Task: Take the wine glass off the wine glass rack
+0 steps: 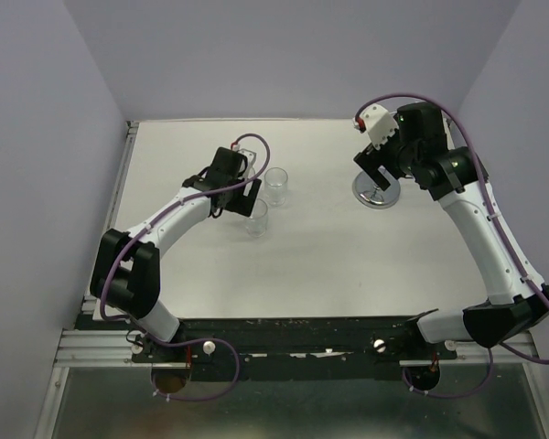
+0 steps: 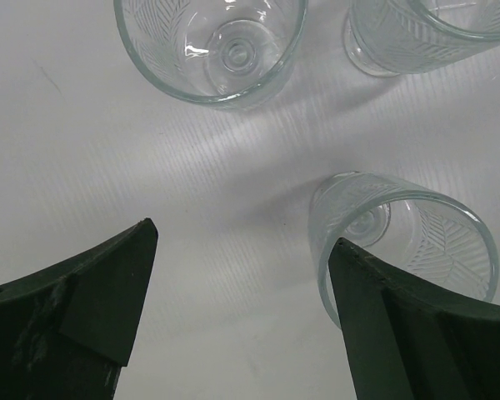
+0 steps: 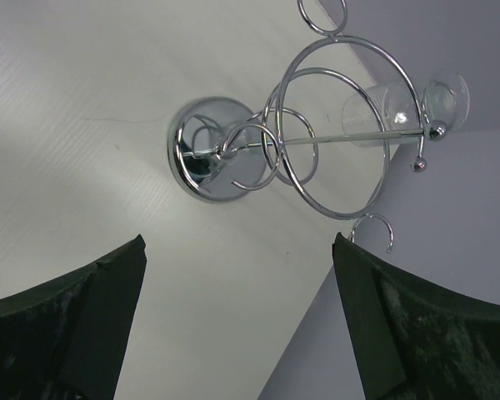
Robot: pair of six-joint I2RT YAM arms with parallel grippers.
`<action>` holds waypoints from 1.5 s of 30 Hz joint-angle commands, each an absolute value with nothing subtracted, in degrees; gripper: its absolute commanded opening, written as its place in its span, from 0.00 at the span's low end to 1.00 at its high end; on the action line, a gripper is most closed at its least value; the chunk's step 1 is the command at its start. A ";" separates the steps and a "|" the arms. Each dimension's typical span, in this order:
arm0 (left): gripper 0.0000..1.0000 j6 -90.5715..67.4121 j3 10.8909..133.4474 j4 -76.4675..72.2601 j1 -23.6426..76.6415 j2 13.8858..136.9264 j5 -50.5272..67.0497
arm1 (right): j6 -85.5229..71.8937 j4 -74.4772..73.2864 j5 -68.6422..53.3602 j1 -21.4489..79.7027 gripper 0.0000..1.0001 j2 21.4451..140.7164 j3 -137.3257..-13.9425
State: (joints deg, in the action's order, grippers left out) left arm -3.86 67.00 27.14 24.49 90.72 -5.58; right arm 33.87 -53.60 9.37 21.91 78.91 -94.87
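Note:
The chrome wine glass rack point(image 3: 317, 142) stands on its round mirrored base point(image 3: 202, 167) on the white table. One clear wine glass point(image 3: 400, 104) hangs from a hook on the far side of its looped top. My right gripper point(image 3: 239, 242) is open and empty, above the rack and apart from it. In the top view it point(image 1: 373, 169) hovers over the rack's base point(image 1: 377, 194). My left gripper point(image 2: 242, 237) is open and empty over bare table. A standing wine glass point(image 2: 417, 242) is right beside its right finger point(image 2: 383, 325).
Two more glasses point(image 2: 210, 46) point(image 2: 433, 33) stand upright ahead of my left gripper. The top view shows glasses at the table's middle-left point(image 1: 276, 186) point(image 1: 256, 218). Grey walls enclose the table on three sides, and the right wall is near the rack.

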 commanded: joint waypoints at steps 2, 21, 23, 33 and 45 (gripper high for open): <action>0.99 -1.49 69.08 27.16 22.86 91.67 -10.81 | 33.49 -53.09 7.91 21.18 1.00 78.75 -96.06; 0.99 -1.58 74.70 28.47 16.52 87.64 -13.00 | 27.60 -55.02 1.76 10.56 1.00 78.49 -101.15; 0.99 -1.58 75.23 28.21 16.17 84.57 -12.66 | 26.46 -54.93 0.45 6.87 1.00 78.23 -102.21; 0.99 -4.83 81.03 23.12 18.28 79.19 5.43 | 19.69 -45.71 -7.90 -10.18 0.92 79.62 -99.23; 0.99 4.65 84.20 16.52 25.31 85.25 26.63 | 21.54 -39.73 -16.24 -18.28 0.80 95.96 -102.47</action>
